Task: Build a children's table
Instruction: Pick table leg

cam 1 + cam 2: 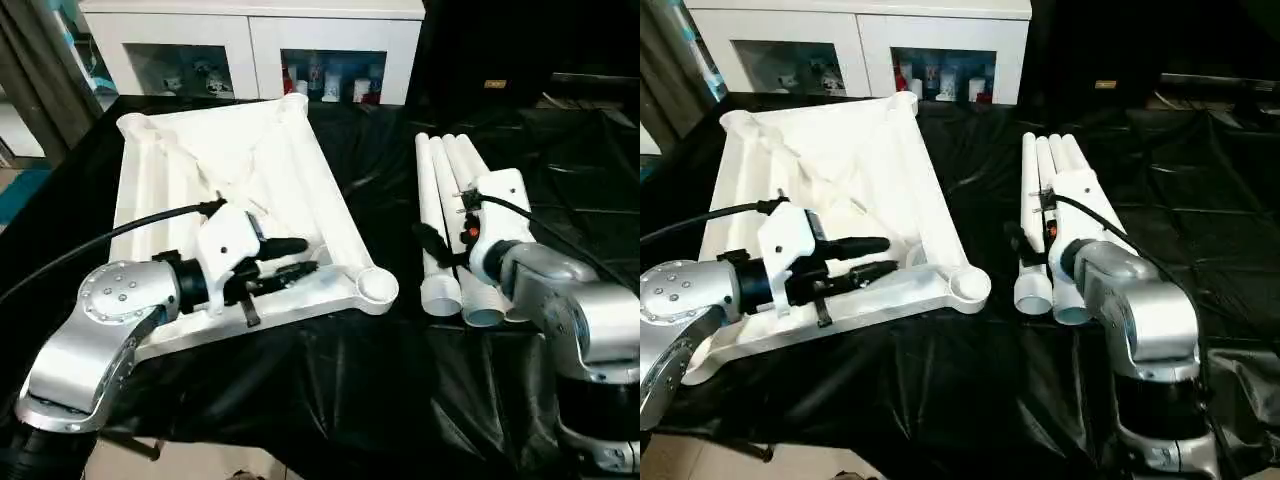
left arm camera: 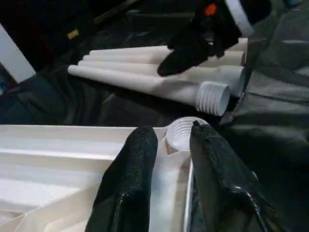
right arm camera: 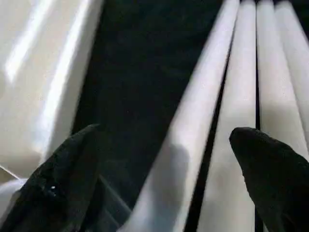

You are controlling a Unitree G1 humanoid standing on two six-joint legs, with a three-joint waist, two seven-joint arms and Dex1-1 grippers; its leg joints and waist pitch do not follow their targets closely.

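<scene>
Four hollow plastic legs (image 1: 455, 215): light, stiff, slick, liable to roll; best pinched mid-tube. Right gripper (image 3: 164, 183) spread wide above, left gripper (image 2: 166, 164) part-open, empty.

Table top (image 1: 240, 150): plain white, ribbed underside
Tube legs (image 1: 445, 200): white
Surface cover (image 1: 380, 380): glossy black
Cabinet (image 1: 250, 40): white
Forearms (image 1: 110, 320): silver
Hand fingers (image 2: 128, 183): black

The robot has silver forearms (image 1: 100, 330) studded with small screws, white wrist housings (image 1: 228, 240), and textured black fingers (image 2: 128, 188). A black cable (image 1: 110, 232) runs to each wrist; the right one (image 1: 492, 215) shows an orange mark.
</scene>
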